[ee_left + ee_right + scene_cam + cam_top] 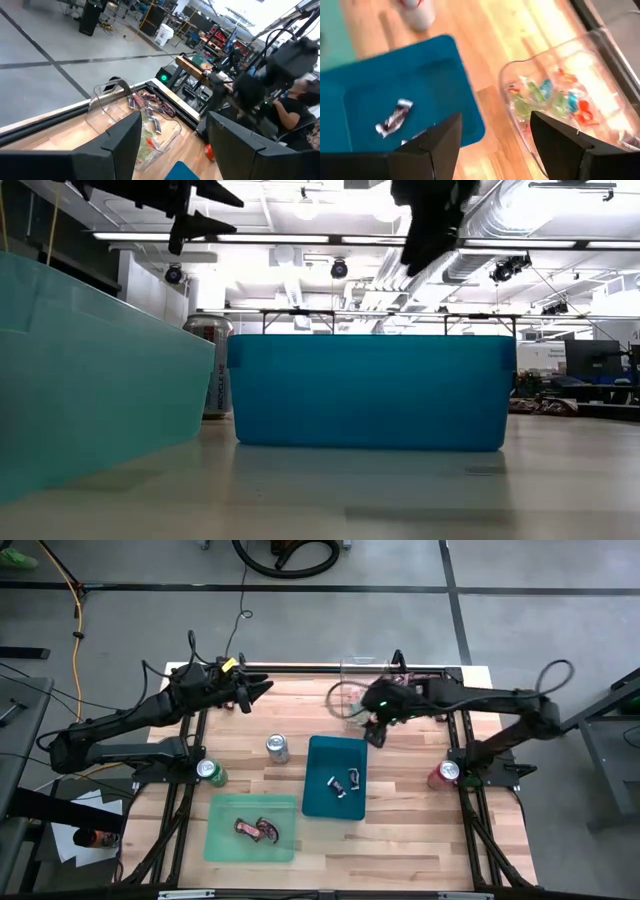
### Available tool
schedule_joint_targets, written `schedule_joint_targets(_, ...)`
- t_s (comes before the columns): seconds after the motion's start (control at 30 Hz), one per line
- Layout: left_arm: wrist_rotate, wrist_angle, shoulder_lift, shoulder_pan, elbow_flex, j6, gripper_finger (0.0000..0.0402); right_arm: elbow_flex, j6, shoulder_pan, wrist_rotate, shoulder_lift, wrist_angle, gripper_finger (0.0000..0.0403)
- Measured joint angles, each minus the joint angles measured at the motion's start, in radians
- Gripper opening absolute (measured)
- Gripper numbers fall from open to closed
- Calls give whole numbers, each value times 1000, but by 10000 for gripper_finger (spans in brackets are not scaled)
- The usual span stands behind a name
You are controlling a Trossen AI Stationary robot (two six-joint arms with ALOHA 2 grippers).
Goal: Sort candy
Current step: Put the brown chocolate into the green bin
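Note:
A clear container [350,698] at the table's far middle holds small bright red, green and blue candy [550,97]. The blue tray [322,755] holds dark/silver wrapped pieces [343,782], one of them also in the right wrist view [394,119]. Red-brown bars [258,830] lie in the green tray [225,840]. My right gripper [376,732] hangs open and tilted down above the blue tray's far edge, beside the container, with nothing between its fingers [490,145]. My left gripper [262,688] waits open and raised at the far left, facing the container [140,120].
A silver can [277,747] stands left of the blue tray, a green can [210,772] near the left arm's base, a red can [443,775] near the right arm's base. Bare wood lies along the near edge right of the green tray.

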Motion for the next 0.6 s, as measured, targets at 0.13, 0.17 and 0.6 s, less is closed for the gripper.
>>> schedule_joint_targets(0.13, -1, 0, 16, 0, 0, 1, 207, -122, 92, -10, -11, -135, 111, 232)
schedule_joint_targets(0.17, -1, 1, 20, 0, 0, 2, 207, -152, 113, -9, -12, -165, 148, 232)
schedule_joint_targets(0.6, -128, -322, 139, 54, 209, -6, 207, -283, 229, -8, -24, -260, 279, 232)
